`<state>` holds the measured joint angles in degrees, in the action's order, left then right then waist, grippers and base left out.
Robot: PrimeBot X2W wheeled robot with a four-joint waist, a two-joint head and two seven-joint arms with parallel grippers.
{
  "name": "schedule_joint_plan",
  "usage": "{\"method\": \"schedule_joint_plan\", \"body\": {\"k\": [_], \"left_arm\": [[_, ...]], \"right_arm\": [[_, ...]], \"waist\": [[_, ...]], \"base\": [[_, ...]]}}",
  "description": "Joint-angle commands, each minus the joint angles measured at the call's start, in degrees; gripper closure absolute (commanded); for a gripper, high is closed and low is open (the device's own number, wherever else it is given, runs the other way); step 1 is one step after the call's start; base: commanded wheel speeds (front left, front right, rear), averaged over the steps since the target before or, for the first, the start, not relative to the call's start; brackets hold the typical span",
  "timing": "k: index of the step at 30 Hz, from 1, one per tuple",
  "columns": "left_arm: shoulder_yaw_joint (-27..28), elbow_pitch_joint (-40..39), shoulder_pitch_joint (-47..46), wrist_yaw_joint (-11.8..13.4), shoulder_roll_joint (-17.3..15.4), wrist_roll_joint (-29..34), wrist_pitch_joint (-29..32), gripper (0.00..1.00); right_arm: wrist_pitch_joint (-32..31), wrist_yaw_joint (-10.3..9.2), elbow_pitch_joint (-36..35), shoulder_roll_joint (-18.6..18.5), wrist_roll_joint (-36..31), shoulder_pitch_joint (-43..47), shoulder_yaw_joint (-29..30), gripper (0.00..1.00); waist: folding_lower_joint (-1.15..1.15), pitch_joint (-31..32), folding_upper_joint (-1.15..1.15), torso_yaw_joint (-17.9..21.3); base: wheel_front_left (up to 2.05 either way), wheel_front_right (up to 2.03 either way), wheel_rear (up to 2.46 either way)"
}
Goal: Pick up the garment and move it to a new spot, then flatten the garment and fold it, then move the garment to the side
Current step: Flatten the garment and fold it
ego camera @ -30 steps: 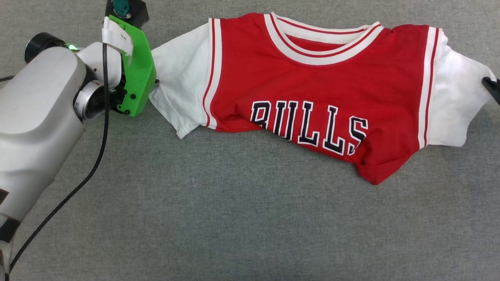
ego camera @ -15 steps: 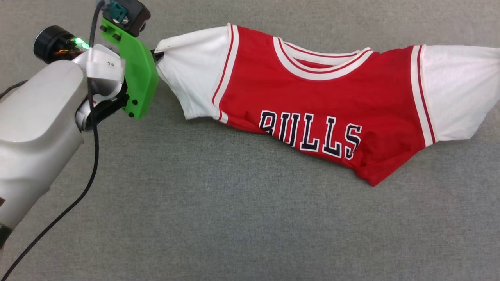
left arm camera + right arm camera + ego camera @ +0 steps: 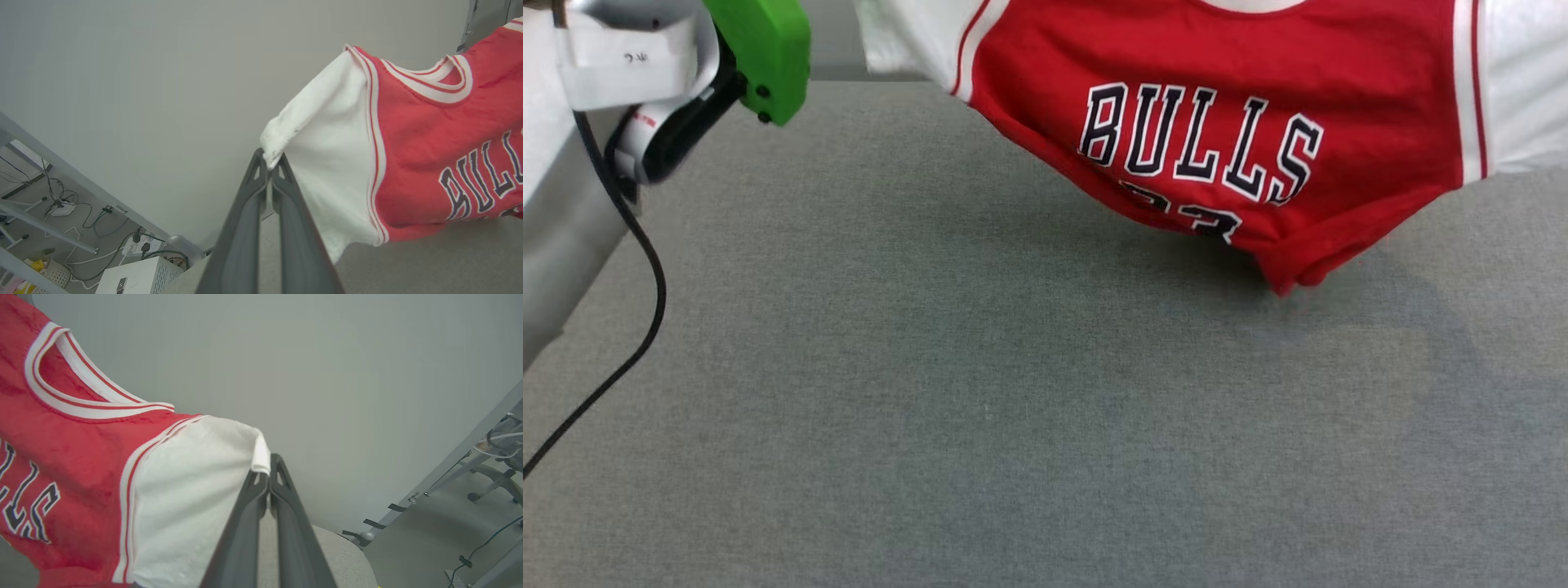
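Item: red shirt (image 3: 1217, 106), hanging at your 12 to 1 o'clock above the table (image 3: 931, 367), strung between both arms. Your left gripper (image 3: 269, 161) is clamped on one white sleeve tip. Your right gripper (image 3: 267, 469) is clamped on the other.

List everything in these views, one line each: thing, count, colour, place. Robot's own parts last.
garment: one; red, white sleeves, black BULLS lettering; hung between both jaws above the table.
table: one; grey fabric top; beneath the garment.
wall: one; pale grey; behind the garment.
box: one; white, perforated; on the floor beside the table.
cables and plugs: several; black and white; on the floor by the box.
black cable: one; black; hanging along the left arm.
green mount: one; green; on the left wrist.
left jaws: one pair; dark grey; shut on one sleeve's tip.
right jaws: one pair; dark grey; shut on the other sleeve's tip.
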<state>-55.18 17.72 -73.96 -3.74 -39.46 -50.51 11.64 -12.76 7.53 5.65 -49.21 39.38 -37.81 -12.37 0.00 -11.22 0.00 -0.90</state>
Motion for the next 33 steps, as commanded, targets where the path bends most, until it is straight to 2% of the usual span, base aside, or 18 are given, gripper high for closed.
{"method": "schedule_joint_plan", "body": {"k": [1, 9, 16, 25, 33], "left_arm": [[0.6, -0.5, -2.0, 0.6, -0.1, 1.2, -0.3, 1.0], [2.3, 0.4, -10.4, 1.3, 2.0, 3.4, 0.1, 1.0], [4.5, 7.1, -21.7, 1.1, 5.7, 6.2, -1.5, 1.0], [7.8, 18.8, -36.3, -0.2, 9.9, 8.9, -8.5, 1.0], [8.5, 26.2, -42.4, -1.9, 12.3, 8.9, -12.2, 1.0]], "right_arm": [[0.4, -0.04, -0.2, 0.3, -1.0, -2.1, 0.7, 1.0], [-2.5, -0.04, 2.1, 1.8, -4.8, -15.4, -1.1, 1.0], [-3.9, -0.04, 9.7, 4.9, -10.1, -34.5, -7.0, 1.0], [2.2, -0.04, 24.9, 10.1, -16.7, -58.1, -10.9, 1.0], [7.7, -0.04, 35.2, 13.5, -17.8, -68.7, -14.8, 1.0]], "waist": [[0.0, 0.8, 0.0, -0.6], [0.0, -4.1, 0.0, 0.2], [0.0, -12.0, 0.0, 1.7], [0.0, -18.5, 0.0, 1.8], [0.0, -20.3, 0.0, 1.7]], "base": [[0.0, 0.0, 0.0], [0.0, 0.0, 0.0], [0.0, 0.0, 0.0], [0.0, 0.0, 0.0], [0.0, 0.0, 0.0]]}}
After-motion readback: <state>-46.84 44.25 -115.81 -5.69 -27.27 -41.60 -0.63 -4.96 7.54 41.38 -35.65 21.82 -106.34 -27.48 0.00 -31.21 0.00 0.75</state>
